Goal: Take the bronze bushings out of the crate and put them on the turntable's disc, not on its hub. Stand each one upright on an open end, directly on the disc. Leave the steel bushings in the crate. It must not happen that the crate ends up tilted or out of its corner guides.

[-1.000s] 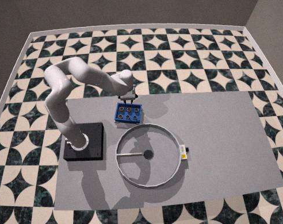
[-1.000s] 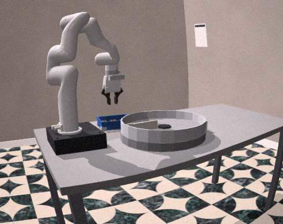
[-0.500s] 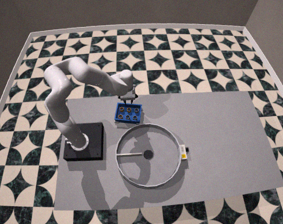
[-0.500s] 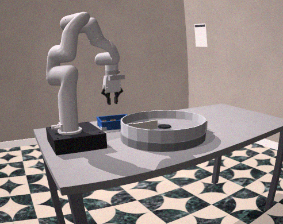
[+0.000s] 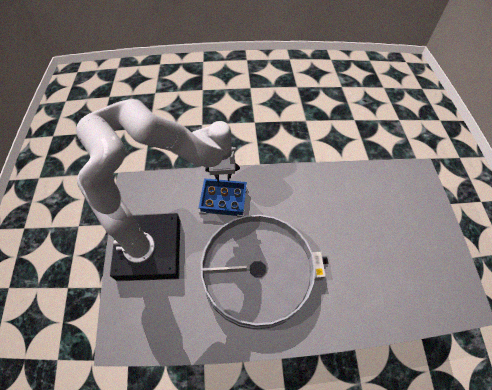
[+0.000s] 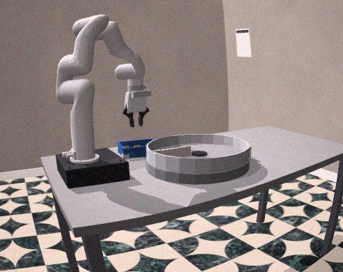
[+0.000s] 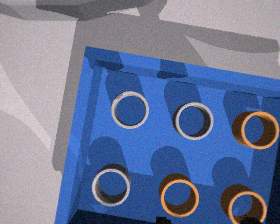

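Hovering: the claw (image 6: 136,119) hangs well above the blue crate (image 5: 206,199), part-spread, pinching nothing.
Bushings: six stand upright in the crate; three bronze bushings (image 7: 260,130) at its right in the wrist view, three steel bushings (image 7: 130,109) at its left.
Turntable: disc (image 5: 281,260) bare, hub (image 5: 258,269) at centre.
Technique: centre over one bronze rim, descend vertically, avoid steel neighbours.

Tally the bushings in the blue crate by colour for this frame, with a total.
In the crate, by the wrist view:
Steel bushings: 3
Bronze bushings: 3
Total: 6, all upright in the crate; none on the turntable.
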Robot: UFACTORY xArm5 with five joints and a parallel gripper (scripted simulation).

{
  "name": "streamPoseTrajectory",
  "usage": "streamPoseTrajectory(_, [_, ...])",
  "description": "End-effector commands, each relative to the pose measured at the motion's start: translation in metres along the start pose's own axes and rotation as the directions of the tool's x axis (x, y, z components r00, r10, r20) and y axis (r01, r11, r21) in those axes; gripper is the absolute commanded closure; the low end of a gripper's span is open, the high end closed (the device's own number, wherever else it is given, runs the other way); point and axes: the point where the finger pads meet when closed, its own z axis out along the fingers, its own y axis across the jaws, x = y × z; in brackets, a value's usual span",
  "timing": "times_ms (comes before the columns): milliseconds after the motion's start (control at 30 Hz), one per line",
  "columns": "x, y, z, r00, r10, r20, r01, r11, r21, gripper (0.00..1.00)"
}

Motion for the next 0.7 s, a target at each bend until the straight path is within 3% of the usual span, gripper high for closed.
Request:
streamPoseTrajectory(0, [-0.001,-0.001,-0.001,1.0,0.0,0.003,0.0,1.0,0.003,0.59])
streamPoseTrajectory(333, [-0.001,-0.001,0.0,1.0,0.0,0.003,0.0,1.0,0.003,0.59])
streamPoseTrajectory(667, [-0.001,-0.001,0.026,1.0,0.0,0.003,0.0,1.0,0.003,0.59])
